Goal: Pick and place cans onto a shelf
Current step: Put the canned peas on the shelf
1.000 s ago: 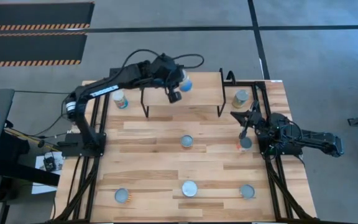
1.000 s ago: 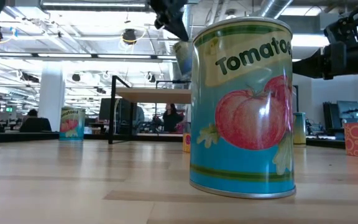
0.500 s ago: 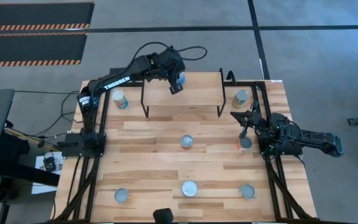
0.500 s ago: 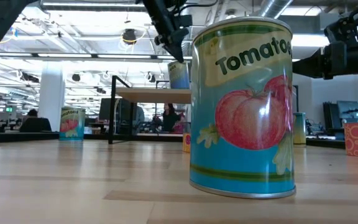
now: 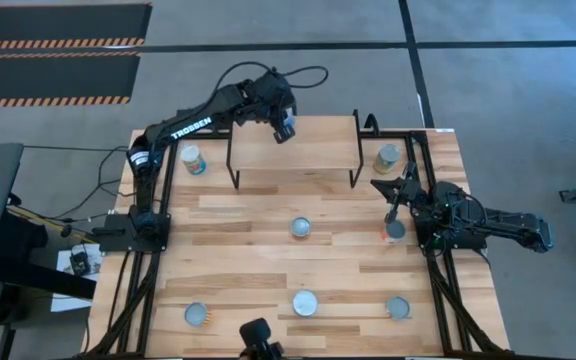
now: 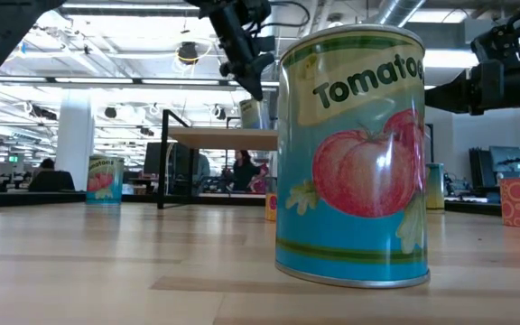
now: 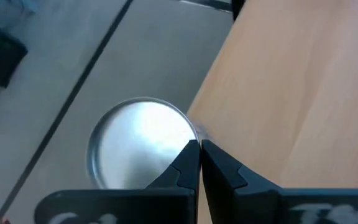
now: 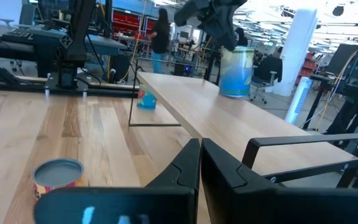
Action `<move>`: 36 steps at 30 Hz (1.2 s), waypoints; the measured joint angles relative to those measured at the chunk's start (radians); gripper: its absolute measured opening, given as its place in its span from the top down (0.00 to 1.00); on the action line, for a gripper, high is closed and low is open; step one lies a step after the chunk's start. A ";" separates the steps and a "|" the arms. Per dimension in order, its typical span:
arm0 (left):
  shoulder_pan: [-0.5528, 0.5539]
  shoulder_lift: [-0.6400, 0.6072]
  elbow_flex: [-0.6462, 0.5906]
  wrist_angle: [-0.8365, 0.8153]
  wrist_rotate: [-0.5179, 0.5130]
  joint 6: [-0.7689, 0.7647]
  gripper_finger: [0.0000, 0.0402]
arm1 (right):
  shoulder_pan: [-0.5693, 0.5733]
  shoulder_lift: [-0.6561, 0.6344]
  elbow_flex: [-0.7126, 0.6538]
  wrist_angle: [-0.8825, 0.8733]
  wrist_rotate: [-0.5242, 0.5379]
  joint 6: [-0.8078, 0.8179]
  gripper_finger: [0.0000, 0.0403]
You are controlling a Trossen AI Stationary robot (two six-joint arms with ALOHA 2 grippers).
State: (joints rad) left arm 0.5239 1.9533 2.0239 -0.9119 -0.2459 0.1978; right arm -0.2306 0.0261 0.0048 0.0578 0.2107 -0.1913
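A blue-labelled can (image 8: 235, 72) stands upright on the shelf (image 5: 318, 150), near the middle of its far edge. The left gripper (image 5: 284, 131) hangs over that edge beside the can, and in the left wrist view its fingers (image 7: 188, 163) are pressed together with nothing between them, the can's silver top (image 7: 143, 144) lying just to one side of them. The rest of the shelf top is bare wood.

Under and around the shelf, other cans sit on the table (image 5: 248, 260): a pale-labelled can (image 5: 194, 159) off the shelf's left end, an olive can (image 5: 387, 157) off its right end, a can (image 5: 301, 228) near the table's middle and three cans (image 5: 305, 302) in a row along the near edge. The Tomato can (image 6: 351, 153) fills the low view.

The right gripper (image 5: 390, 214) waits at the right side, fingers closed and empty, just above an orange-red can (image 5: 395, 231).
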 joint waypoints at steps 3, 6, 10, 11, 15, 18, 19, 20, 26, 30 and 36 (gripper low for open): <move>0.006 0.000 0.000 0.003 -0.003 -0.019 1.00 | 0.000 0.000 0.000 -0.001 -0.001 0.000 0.91; 0.005 -0.001 0.005 -0.010 -0.002 -0.027 1.00 | 0.000 0.000 0.000 -0.001 -0.002 0.000 0.91; -0.002 -0.006 0.012 -0.027 -0.001 -0.035 1.00 | 0.000 0.000 0.000 -0.002 -0.002 0.000 0.91; -0.002 -0.006 0.012 -0.034 -0.001 -0.039 1.00 | 0.000 0.000 0.000 -0.002 -0.002 0.000 0.91; -0.002 -0.006 0.012 -0.060 -0.002 -0.054 1.00 | 0.000 0.000 0.000 -0.002 -0.001 0.000 0.91; -0.002 -0.006 0.012 -0.075 -0.003 -0.062 1.00 | 0.000 0.000 0.000 -0.003 -0.001 0.000 0.91; -0.002 -0.006 0.012 -0.075 -0.003 -0.063 1.00 | 0.000 0.000 0.000 -0.003 -0.001 0.000 0.91; -0.002 -0.006 0.012 -0.074 -0.004 -0.063 1.00 | 0.000 0.000 0.000 -0.003 -0.001 0.000 0.91; -0.002 -0.006 0.012 -0.061 -0.003 -0.064 1.00 | 0.000 0.000 0.000 -0.005 -0.001 0.000 0.91; -0.002 -0.006 0.012 -0.058 -0.003 -0.069 1.00 | 0.000 0.000 0.000 -0.005 -0.001 0.000 0.91; -0.002 -0.006 0.012 -0.059 0.009 -0.082 1.00 | 0.000 0.000 0.000 -0.005 -0.001 0.000 0.91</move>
State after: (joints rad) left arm 0.5217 1.9476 2.0361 -0.9707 -0.2367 0.1156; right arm -0.2309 0.0261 0.0048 0.0528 0.2096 -0.1913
